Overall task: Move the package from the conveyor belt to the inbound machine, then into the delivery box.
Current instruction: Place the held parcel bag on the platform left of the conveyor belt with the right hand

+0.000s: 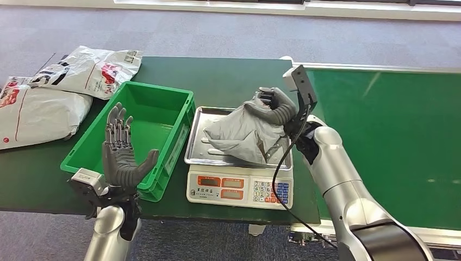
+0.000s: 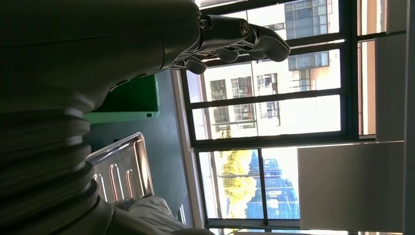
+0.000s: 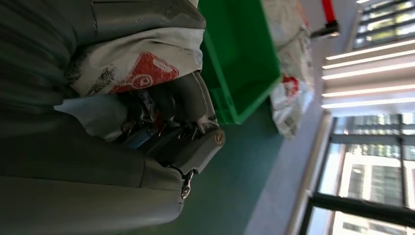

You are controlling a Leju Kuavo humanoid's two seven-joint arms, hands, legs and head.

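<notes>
- My left hand [image 1: 122, 157] was nearest, raised at the near edge of the green box [image 1: 142, 122], fingers spread and holding nothing.
- My right hand [image 1: 275, 106] gripped the grey package [image 1: 242, 133], which lay crumpled on the metal tray [image 1: 197, 142] of the scale [image 1: 239, 189].
- The box stood just beside the scale, its inside bare and open.
- The green conveyor belt [image 1: 391, 136] ran off on my right.
- Two white bags [image 1: 54, 92] lay on the dark green table [image 1: 228, 81] left of the box; grey carpet [image 1: 217, 32] lay behind.
</notes>
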